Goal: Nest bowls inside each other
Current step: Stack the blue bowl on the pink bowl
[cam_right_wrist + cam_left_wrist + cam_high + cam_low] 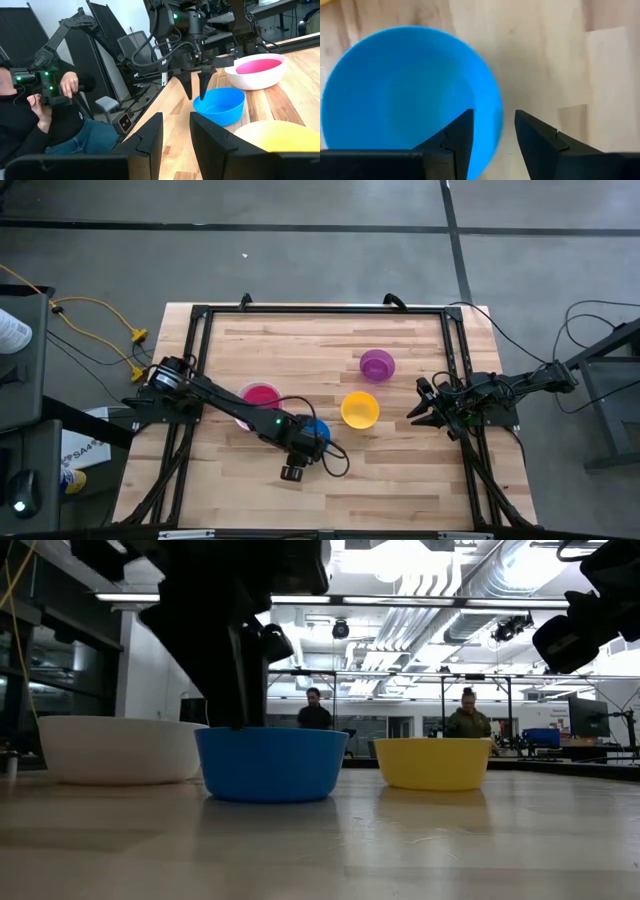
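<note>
The blue bowl (318, 430) (405, 95) stands upright on the table near the middle. My left gripper (492, 120) (196, 95) is open and points steeply down over the bowl's near rim. One finger stands over the bowl's inside and the other outside it, with the rim between them. The pink bowl (260, 394) sits inside the white bowl (250, 80) to the blue bowl's far left. The yellow bowl (359, 410) and the purple bowl (377, 365) stand apart to the right. My right gripper (425, 405) waits open at the table's right edge.
A black frame (200, 315) runs around the wooden table top. Bare wood (400, 480) lies along the near edge. In the right wrist view a person (45, 110) sits beyond the table's left side. Two more people (390, 720) show far behind in the low view.
</note>
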Tool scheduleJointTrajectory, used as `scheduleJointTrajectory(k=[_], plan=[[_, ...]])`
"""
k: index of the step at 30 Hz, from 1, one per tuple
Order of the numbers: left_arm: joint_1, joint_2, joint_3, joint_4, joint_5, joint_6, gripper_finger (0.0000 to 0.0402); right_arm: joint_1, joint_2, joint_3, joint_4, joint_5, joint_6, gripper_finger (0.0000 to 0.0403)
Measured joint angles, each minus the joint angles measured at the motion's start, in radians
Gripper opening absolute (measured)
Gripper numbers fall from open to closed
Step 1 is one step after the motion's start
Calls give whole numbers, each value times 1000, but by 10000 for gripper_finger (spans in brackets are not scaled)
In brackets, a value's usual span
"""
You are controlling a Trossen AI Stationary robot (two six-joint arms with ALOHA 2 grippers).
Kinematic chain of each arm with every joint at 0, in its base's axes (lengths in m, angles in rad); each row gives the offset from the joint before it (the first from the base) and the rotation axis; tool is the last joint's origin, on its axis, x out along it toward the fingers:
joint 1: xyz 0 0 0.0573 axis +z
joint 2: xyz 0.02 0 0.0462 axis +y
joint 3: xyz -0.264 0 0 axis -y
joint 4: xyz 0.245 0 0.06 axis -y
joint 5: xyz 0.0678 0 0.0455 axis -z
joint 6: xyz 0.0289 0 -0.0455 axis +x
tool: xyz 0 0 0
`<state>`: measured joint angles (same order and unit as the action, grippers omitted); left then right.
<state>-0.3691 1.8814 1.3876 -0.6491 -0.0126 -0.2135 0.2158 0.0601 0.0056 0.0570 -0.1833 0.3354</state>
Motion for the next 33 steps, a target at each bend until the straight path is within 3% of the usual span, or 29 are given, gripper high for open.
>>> scheduleJointTrajectory(k=[21,33], plan=[[-7,9,0,-49,2,-35,145,0,0,0,0,-1,0,91],[-5,79,97,-129,-11,-9,145,0,6,0,1,0,0,91]])
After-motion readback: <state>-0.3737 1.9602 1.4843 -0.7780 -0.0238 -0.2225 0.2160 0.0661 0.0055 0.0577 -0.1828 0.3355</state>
